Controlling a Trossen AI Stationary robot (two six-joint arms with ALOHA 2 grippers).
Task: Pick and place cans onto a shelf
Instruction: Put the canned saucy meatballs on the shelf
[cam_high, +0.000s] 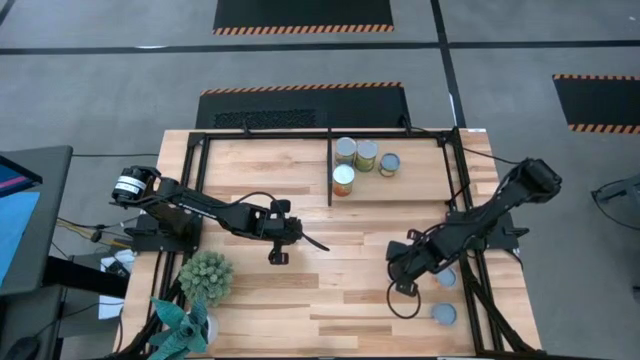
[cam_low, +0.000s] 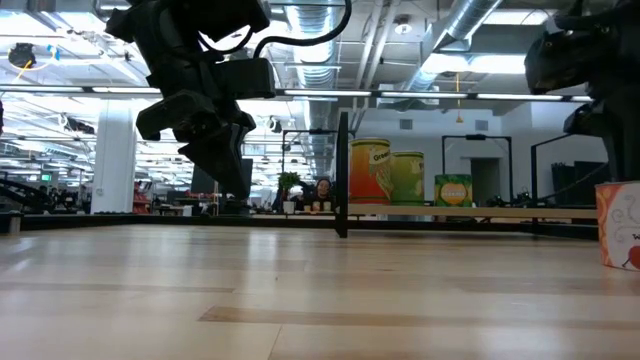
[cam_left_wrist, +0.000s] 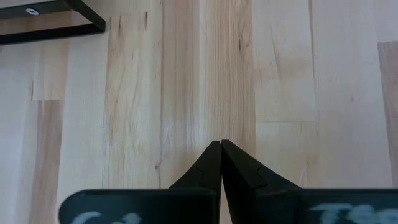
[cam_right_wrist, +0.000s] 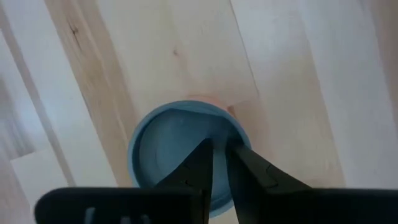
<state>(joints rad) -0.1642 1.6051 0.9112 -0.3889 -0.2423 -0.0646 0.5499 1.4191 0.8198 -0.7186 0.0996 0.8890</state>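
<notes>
**Operator:** Report the contents of the shelf (cam_high: 260, 133).

**Technician:** Four cans (cam_high: 367, 155) stood upright in the compartment to the right of the central divider bar (cam_high: 330, 170), at the desk's (cam_high: 300, 300) far edge. Three formed a row near the far rail. The fourth (cam_high: 343, 180) stood in front of them, just beside the divider. The left compartment held only bare planks.

**Operator:** Report the cans outside the shelf.

**Technician:** Two cans stood by the desk's right edge, toward the near right corner. One (cam_high: 445, 277) was partly covered by the right arm. The other (cam_high: 443, 315) stood clear, nearer the front edge. A further can (cam_right_wrist: 165, 146) lay directly under the right arm's fingers.

**Operator:** State the jaw condition.

**Technician:** The right gripper (cam_right_wrist: 219, 148) was parted by a narrow gap, with its tips over that can's round blue top. No can side was grasped. Contact with the lid could not be determined. The left gripper (cam_left_wrist: 221, 144) was fully clenched, tips meeting, with nothing between them. It was poised over bare wood near the middle of the desk, in front of the shelf.
</notes>
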